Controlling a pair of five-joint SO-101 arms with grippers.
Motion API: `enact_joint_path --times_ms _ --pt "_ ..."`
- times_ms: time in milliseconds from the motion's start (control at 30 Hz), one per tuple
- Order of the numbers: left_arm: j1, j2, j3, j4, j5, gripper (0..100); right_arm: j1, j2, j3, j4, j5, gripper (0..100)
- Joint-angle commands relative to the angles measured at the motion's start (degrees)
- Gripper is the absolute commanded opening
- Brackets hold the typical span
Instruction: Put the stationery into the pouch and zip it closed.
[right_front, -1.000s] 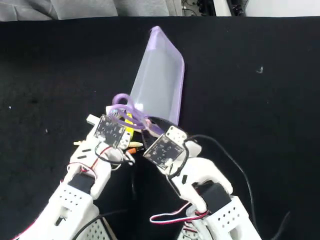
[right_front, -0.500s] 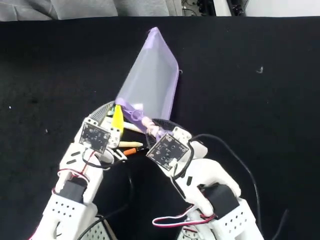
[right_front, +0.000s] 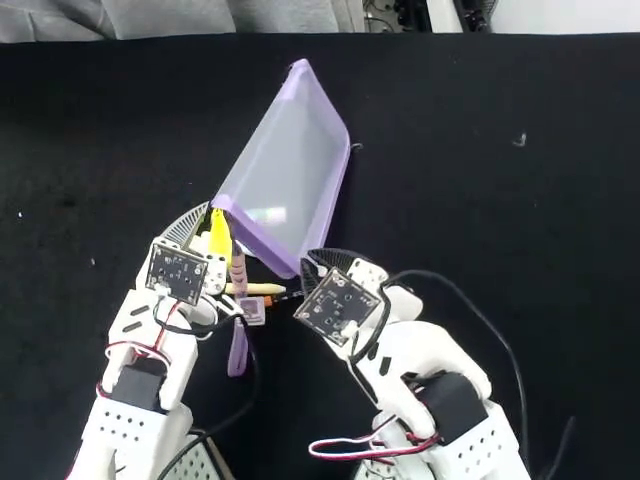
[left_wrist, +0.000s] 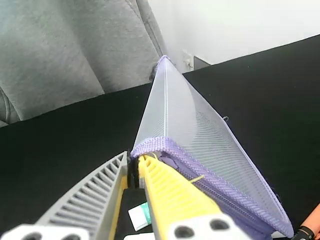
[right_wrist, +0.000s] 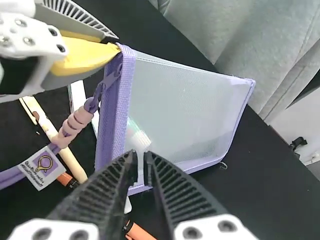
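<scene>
from where i stand, the jaws of the left arm are all but shut, the yellow one and the grey one pinching 1 corner of the purple zip edge of the pouch. the pouch lies between the 2 arms. its zip edge looks raised off the counter, and its far end points away from both arms. i cannot tell whether the zip is open or shut. the beaded pull hangs from the corner the left arm holds, and its tag rests on the counter. a pencil and something orange lie just below the zip edge, outside the pouch, and the pull seems to cross the pencil. to the right, the jaws of the right arm are nearly closed too, but empty, near the other corner of the same edge.

i'd judge the step in hand is steadying the mouth for loading, with most of the task left. to do it well, 1 arm should hold its corner firm and the edge lightly taut, since the thin mesh would likely sag or slip. the other can then open cleanly. whichever arm goes for the pencil should come in from the side, clear of the pull and tag, so it lifts the pencil alone.
</scene>
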Motion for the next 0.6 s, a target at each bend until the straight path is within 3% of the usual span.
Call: enact_joint_path --times_ms 0,133,567 --pt "-0.5 -1.2 1.4 0.1 0.2 3 1.1 -0.9 -2.8 -0.4 -5.6 1.5" --pt "-0.4 -1.4 1.4 -0.2 1.8 3 -0.9 -0.9 -1.6 -1.8 -12.0 1.6" --pt "-1.7 -1.0 -4.3 1.0 22.2 3 -10.4 -0.9 4.3 -5.7 -13.1 1.6"
